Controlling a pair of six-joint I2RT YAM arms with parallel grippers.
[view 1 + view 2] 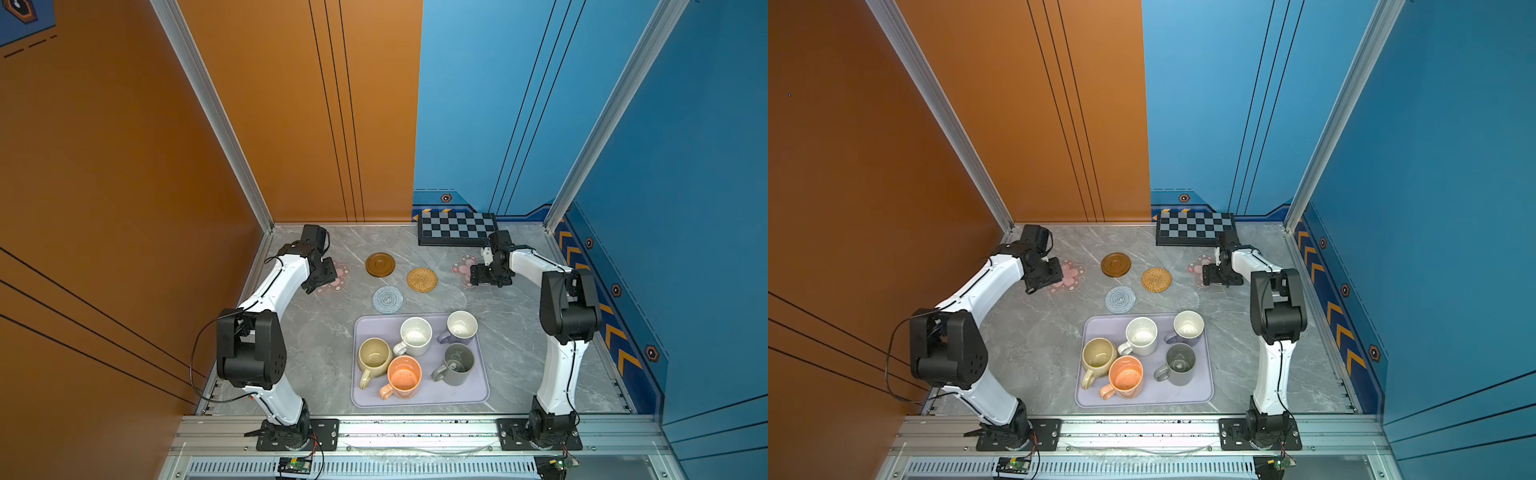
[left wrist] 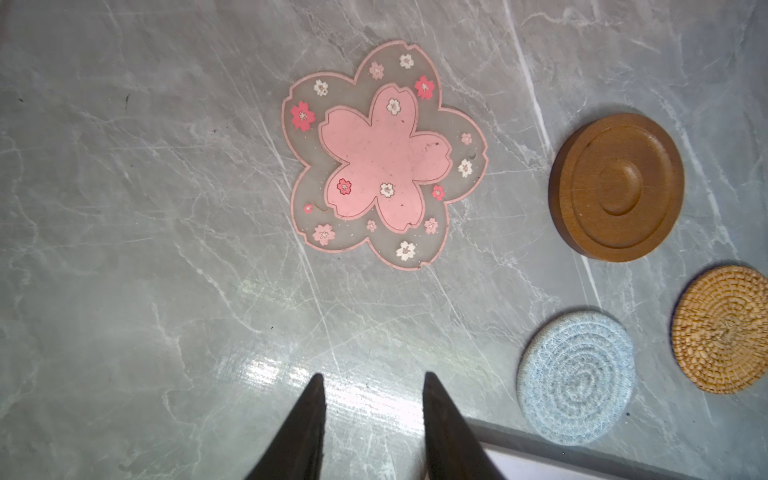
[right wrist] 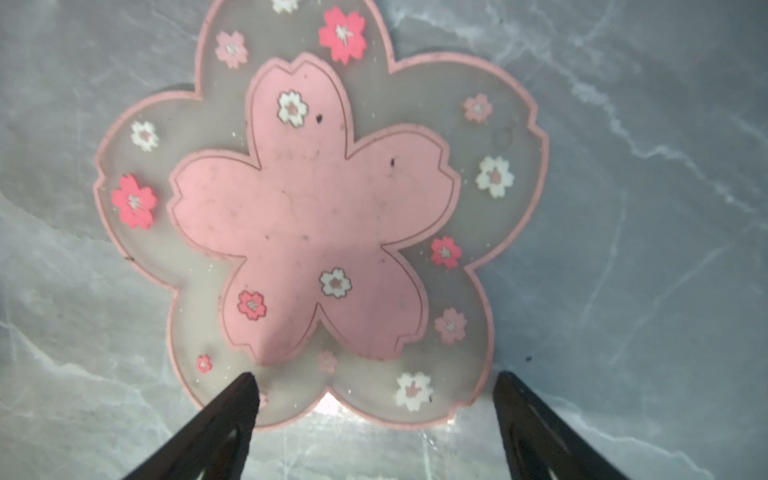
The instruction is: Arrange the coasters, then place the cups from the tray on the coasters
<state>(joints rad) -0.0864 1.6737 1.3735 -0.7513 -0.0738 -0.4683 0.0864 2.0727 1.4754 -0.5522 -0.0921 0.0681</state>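
Coaster arranging looks the step in hand, five mugs (image 1: 403, 376) sitting on the lavender tray (image 1: 469, 390): left fingers (image 2: 307, 415), narrow and empty, hover beside the left pink flower coaster (image 2: 384, 156); right fingers (image 3: 224, 415), wide and empty, hang over the right pink flower coaster (image 3: 311, 216) edge, which likely needs a low pinch

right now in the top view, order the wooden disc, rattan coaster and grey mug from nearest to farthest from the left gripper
1. wooden disc, far side, just right of the left gripper
2. rattan coaster, mid-table, further right
3. grey mug, near side, on the tray
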